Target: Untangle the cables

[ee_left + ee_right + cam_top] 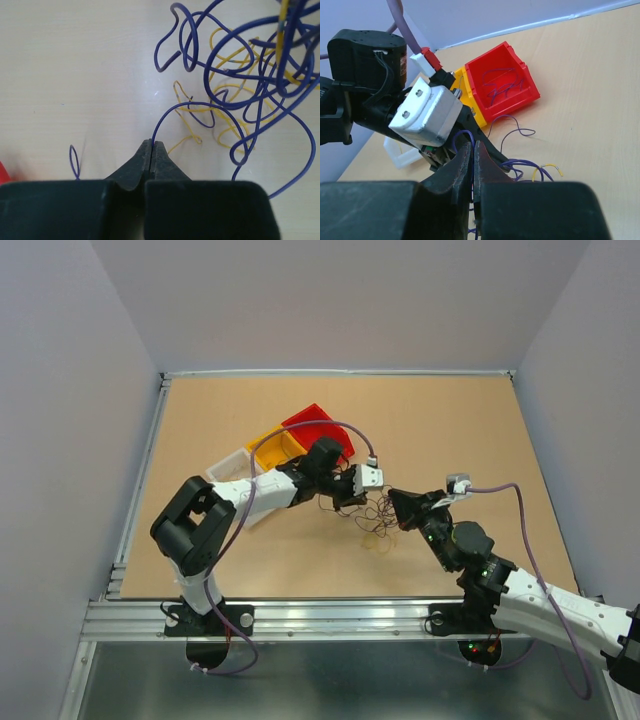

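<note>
A loose clump of thin purple and yellow cables lies on the table between my two grippers. In the left wrist view the clump fills the upper right. My left gripper is shut on a purple wire that arcs up from its tips into the clump. My right gripper is shut on a purple wire that loops up between its tips, close against the left gripper's body. More purple and yellow wires lie on the table just right of it.
A red bin with purple wires in it, a yellow bin and a white bin stand side by side at the back left, behind the left arm. A single small purple loop lies apart at the left.
</note>
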Controlling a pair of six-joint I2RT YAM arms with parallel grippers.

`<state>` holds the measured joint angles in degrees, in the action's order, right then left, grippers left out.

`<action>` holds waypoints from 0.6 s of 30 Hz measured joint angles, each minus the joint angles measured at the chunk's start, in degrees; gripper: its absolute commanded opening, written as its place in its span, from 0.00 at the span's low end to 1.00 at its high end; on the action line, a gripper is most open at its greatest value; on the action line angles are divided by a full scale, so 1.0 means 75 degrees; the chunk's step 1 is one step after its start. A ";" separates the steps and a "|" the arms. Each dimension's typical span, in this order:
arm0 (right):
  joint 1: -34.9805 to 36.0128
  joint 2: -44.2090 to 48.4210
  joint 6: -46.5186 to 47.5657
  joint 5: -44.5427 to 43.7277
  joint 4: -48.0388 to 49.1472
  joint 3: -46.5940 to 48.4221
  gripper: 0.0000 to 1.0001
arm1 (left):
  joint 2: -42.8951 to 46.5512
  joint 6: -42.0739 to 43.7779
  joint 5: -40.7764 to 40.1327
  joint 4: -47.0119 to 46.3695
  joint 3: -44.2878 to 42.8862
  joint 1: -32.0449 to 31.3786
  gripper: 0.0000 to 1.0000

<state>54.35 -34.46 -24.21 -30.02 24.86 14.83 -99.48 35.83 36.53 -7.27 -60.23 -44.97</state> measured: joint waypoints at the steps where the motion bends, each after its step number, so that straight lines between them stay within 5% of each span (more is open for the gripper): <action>1: 0.0000 0.0000 -0.0003 -0.0023 -0.0003 0.0000 0.02 | -0.0006 -0.0041 0.0076 0.0038 -0.0015 0.0041 0.00; 11: 0.0000 0.1472 -0.0300 -0.1687 -0.0901 0.0000 0.03 | -0.0003 -0.2066 0.0845 -0.0662 -0.0259 0.2585 0.00; 18: 0.0000 0.4062 -0.0166 -0.2597 -0.1262 -0.0003 0.03 | -0.0061 -0.2632 0.0574 -0.0883 -0.0490 0.2739 0.00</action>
<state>54.35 -3.99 -25.45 -49.50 15.40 14.81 -99.94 16.10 40.84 -13.89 -63.90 -24.43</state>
